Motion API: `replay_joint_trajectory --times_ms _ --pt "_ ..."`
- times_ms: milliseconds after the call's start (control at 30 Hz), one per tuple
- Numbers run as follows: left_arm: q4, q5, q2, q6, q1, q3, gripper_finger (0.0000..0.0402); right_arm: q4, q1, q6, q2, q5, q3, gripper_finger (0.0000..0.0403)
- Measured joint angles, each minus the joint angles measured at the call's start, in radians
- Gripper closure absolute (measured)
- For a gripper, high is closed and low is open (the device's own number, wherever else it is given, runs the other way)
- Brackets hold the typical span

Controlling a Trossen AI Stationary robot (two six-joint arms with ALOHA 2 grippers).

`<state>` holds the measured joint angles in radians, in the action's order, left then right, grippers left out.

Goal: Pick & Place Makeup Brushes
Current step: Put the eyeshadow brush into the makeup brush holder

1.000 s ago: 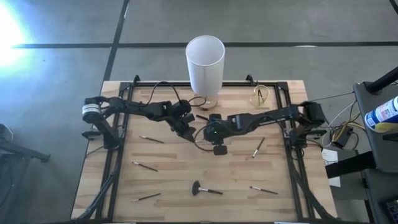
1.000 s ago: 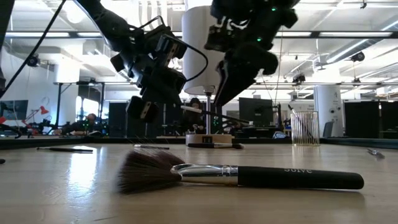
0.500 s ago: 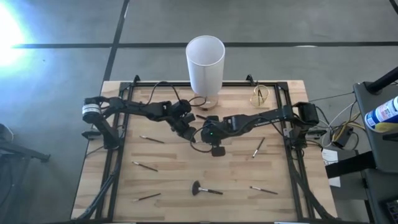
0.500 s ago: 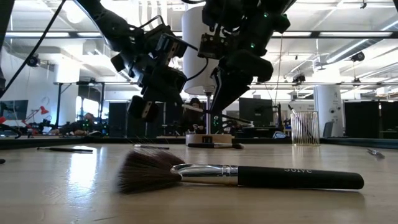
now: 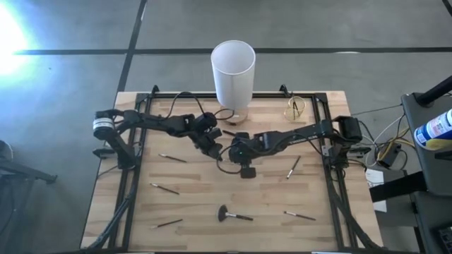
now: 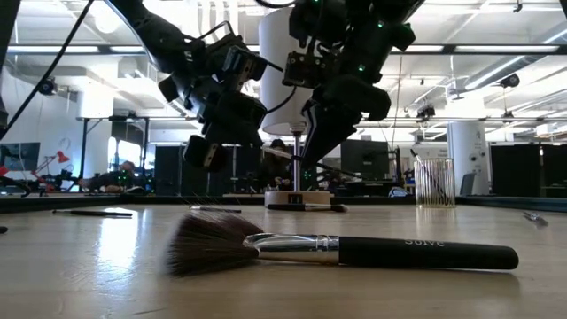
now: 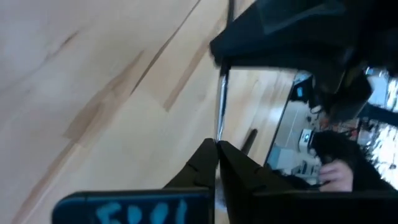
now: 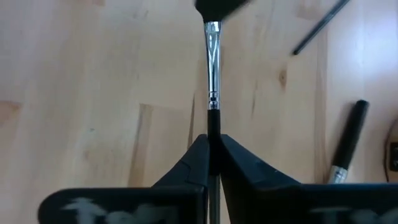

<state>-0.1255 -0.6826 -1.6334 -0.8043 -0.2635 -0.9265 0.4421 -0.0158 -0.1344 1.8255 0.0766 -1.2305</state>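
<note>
One thin makeup brush (image 8: 212,62), with a silver ferrule and a black handle, is up in the air above the table's middle. It spans between my left gripper (image 5: 215,145) and my right gripper (image 5: 235,149), and both are shut on it, facing each other. Several other thin brushes lie flat on the wood, among them ones at left (image 5: 173,158), near left (image 5: 164,188) and right (image 5: 294,167). The fluffy-headed brush (image 6: 337,251) lies on its side near the near edge (image 5: 233,214). A tall white lamp (image 5: 233,70) stands at the far edge. My left gripper pinches the brush's silver ferrule end (image 7: 218,134) between its two fingers (image 7: 200,163), and the fingers lie along the shaft. The brush is lifted clear of the table and runs straight on to the other gripper. My right gripper pinches the black handle (image 8: 213,121) between its two fingers (image 8: 194,163), coming from the table's right along the shaft. The ferrule sticks out ahead of it into the left gripper (image 8: 217,7), and the brush hangs clear and about level in the low view (image 6: 282,153).
A clear holder with a gold wire rim (image 5: 295,107) stands at the far right of the table. A black frame rail (image 5: 332,176) runs along each side of the table. Two more brushes lie at the near left (image 5: 169,223) and near right (image 5: 299,215). Cables trail from both arms.
My right gripper has moved down a little beside my left gripper and closed on the brush held there. My left gripper has stayed almost still, with the brush in the air.
</note>
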Motion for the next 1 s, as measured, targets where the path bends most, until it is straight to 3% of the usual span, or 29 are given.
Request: replay_joint_trajectory --times_ms 67,200,333,567,767,1000 --pt "-0.042 0.015 0.019 0.051 -0.003 0.0 0.0372 -0.025 0.001 0.008 -0.02 0.003 0.03 0.0387" --pt "-0.089 0.162 0.094 0.183 -0.011 0.003 0.0348 -0.138 0.008 0.036 -0.09 0.005 0.138 0.0387" --pt "-0.024 0.229 0.191 0.295 -0.021 0.049 0.0341 -0.271 0.028 0.115 -0.207 0.018 0.286 0.0388" --pt "0.537 0.256 0.336 0.359 -0.021 0.289 0.0375 -0.419 0.114 0.24 -0.531 0.23 0.542 0.0388" --pt "1.029 0.337 0.36 0.367 -0.021 0.5 0.04 -0.544 0.321 0.267 -0.787 0.394 0.719 0.0389" --pt "1.101 0.491 0.357 0.358 -0.022 0.612 0.0399 -0.687 0.619 0.204 -0.901 0.398 0.837 0.0389"
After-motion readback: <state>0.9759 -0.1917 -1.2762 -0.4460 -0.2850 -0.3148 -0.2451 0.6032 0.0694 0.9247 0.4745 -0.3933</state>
